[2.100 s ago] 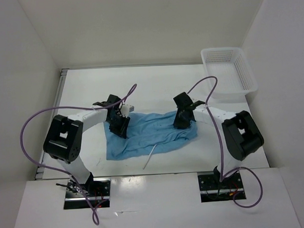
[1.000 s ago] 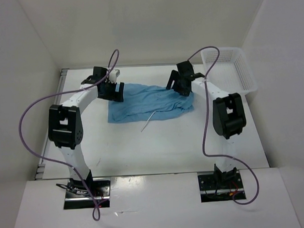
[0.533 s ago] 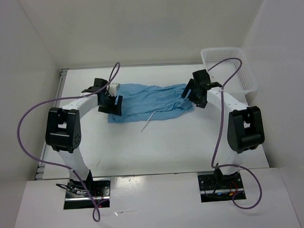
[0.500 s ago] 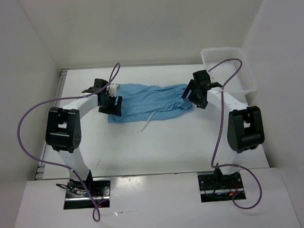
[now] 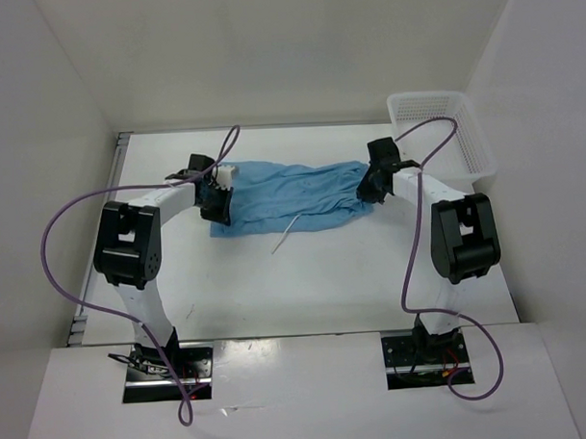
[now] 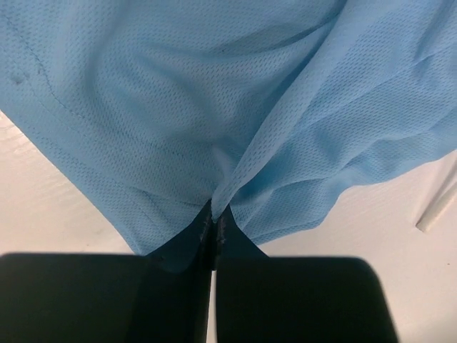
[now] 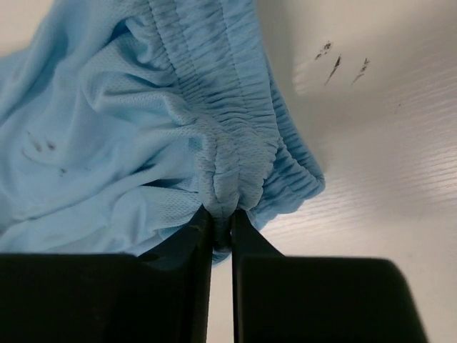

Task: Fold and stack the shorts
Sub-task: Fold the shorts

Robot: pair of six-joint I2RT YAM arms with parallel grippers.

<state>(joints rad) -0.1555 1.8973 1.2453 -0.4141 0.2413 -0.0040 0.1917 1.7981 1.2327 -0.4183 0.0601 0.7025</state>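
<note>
The light blue shorts (image 5: 292, 193) lie stretched out sideways at the back middle of the table, with a white drawstring (image 5: 286, 231) trailing off the near edge. My left gripper (image 5: 215, 205) is shut on the left hem of the shorts (image 6: 214, 143); the mesh fabric is pinched between its black fingers (image 6: 214, 229). My right gripper (image 5: 367, 188) is shut on the gathered elastic waistband (image 7: 228, 157) at the right end, with the fold caught between its fingers (image 7: 221, 232).
A white plastic mesh basket (image 5: 442, 135) stands at the back right corner, just behind the right arm. White walls close in the table at the back and on both sides. Purple cables loop over both arms.
Both grippers have carried the shorts from the table's middle to the back and pulled them out sideways. In the last half second the arms shifted only slightly and the shorts stayed spread.
</note>
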